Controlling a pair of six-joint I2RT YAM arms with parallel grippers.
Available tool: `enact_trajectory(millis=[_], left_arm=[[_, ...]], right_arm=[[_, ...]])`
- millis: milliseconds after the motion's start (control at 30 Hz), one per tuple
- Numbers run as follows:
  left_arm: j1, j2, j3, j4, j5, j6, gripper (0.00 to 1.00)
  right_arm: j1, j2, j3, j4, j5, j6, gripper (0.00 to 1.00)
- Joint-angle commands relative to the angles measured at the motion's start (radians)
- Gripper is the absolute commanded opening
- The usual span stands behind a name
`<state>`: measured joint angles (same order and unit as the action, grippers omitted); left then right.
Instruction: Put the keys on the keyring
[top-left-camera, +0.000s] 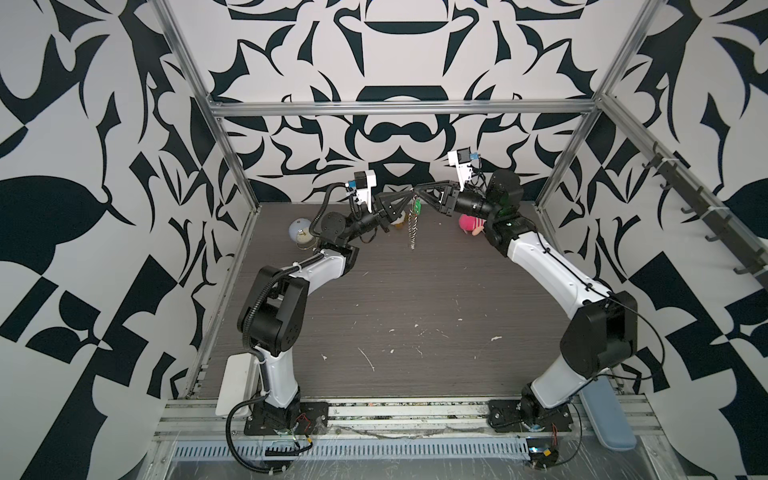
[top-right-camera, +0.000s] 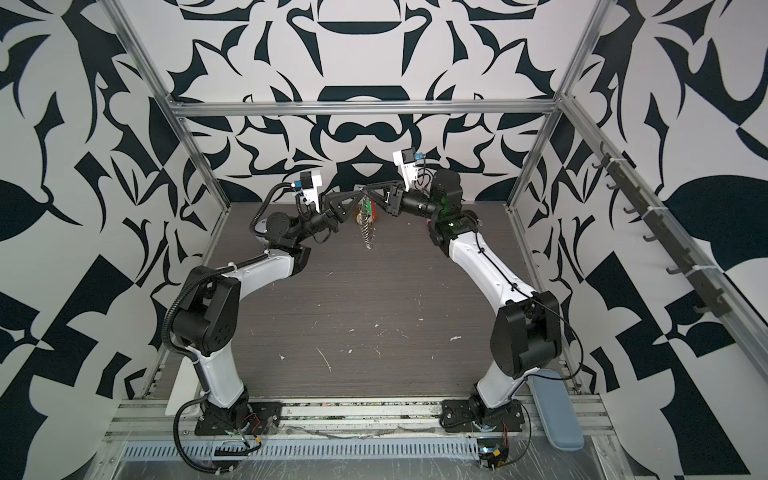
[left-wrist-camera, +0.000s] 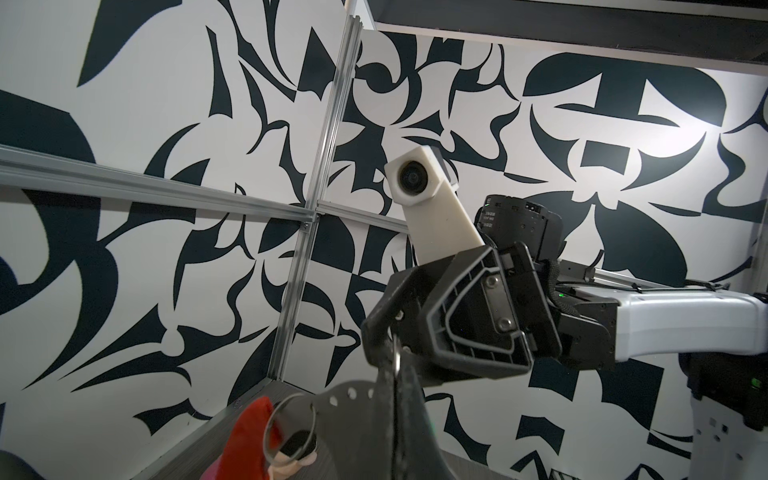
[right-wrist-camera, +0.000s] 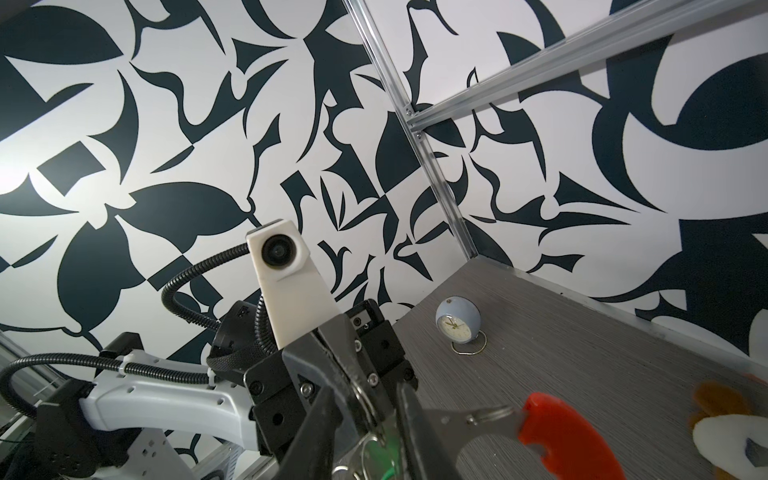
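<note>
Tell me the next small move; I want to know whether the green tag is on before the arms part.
Probably open the right gripper slightly wider and draw it straight back. Its jaws stand parted, the left gripper is shut on the top of the keyring, and the green key tag hangs against the keyring's chain just below both tips, so it looks threaded.

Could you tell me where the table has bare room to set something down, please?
The middle and front of the table are bare, bordered by the left arm, the right arm and the front rail. The back strip is crowded: globe clock at back left, pink plush toy at back right, and the keyring dangling from the left claw between them.
</note>
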<state>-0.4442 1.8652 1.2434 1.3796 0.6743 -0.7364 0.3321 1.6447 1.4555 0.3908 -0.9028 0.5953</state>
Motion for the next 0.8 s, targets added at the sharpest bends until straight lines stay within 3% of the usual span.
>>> enact_trajectory(millis=[0, 367, 767], left_arm=[[0.003, -0.051, 0.028, 0.061, -0.012, -0.012, 0.0], [0.004, -0.044, 0.036, 0.062, -0.01, -0.021, 0.0], [0.003, -0.034, 0.036, 0.062, -0.001, -0.024, 0.0]], right_arm=[[0.005, -0.015, 0.002, 0.034, -0.008, -0.014, 0.26], [0.007, -0.01, -0.002, 0.054, -0.015, 0.001, 0.2], [0.009, -0.015, -0.002, 0.057, -0.024, -0.012, 0.0]])
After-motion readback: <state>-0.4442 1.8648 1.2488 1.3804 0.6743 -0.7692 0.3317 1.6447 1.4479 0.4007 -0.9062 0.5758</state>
